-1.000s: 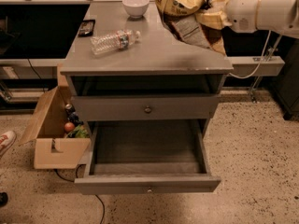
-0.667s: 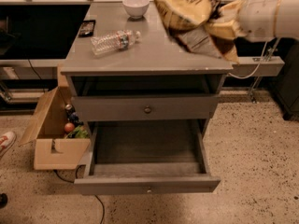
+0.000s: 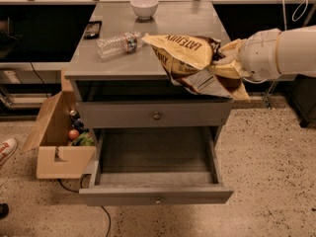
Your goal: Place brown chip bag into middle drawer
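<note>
The brown chip bag [image 3: 190, 58], crinkled, with tan-yellow faces and dark-brown patches, hangs in the air over the front right corner of the cabinet top. My gripper [image 3: 223, 65] comes in from the right on a white arm. It is shut on the bag's right end and mostly hidden by it. The middle drawer [image 3: 123, 196] is the lower grey drawer front with a small knob. It is pulled out wide open below the bag, and its inside shows nothing in it.
A grey drawer front [image 3: 157, 115] above the open one is closed. On the cabinet top lie a clear plastic bottle [image 3: 117, 44], a white bowl [image 3: 144, 6] and a small black object [image 3: 92, 29]. An open cardboard box [image 3: 54, 147] with items stands on the floor at the left.
My gripper has carried the bag left and lower, from the back right of the cabinet top toward its front right edge. The drawer and the bottle have not moved.
</note>
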Motion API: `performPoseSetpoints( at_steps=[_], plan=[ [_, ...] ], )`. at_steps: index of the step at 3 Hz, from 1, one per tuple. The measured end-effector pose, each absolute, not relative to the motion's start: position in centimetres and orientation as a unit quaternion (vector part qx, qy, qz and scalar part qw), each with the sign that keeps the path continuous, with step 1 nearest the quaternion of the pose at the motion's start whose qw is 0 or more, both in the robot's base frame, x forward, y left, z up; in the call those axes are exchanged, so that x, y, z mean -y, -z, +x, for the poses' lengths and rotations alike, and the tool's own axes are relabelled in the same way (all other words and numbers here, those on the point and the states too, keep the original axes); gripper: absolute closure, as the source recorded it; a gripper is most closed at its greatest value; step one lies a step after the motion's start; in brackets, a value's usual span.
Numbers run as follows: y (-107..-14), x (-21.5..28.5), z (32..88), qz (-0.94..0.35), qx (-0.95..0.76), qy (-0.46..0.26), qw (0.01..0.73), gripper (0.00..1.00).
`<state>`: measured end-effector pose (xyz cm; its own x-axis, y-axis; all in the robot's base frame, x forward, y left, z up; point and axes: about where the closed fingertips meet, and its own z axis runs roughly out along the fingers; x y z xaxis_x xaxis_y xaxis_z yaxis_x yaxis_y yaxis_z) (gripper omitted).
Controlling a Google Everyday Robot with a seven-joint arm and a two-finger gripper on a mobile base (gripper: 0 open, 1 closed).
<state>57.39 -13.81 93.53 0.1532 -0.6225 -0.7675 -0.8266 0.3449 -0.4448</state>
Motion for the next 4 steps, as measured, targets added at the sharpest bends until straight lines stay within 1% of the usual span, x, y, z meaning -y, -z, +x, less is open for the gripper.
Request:
performPoseSetpoints(
  at_steps=[1,2,3,4],
  plan=[
    [-93.5,13.8,57.4,-0.564,-0.643,-0.1,0.509,1.0],
    [-92.1,13.1,57.2,-0.577,-0.646,-0.098,0.49,1.0],
    [-86.0,11.3,56.8,-0.591,-0.663,-0.12,0.444,1.0],
    [-76.6,9.5,55.1,-0.59,-0.691,-0.164,0.384,1.0]
  ],
)
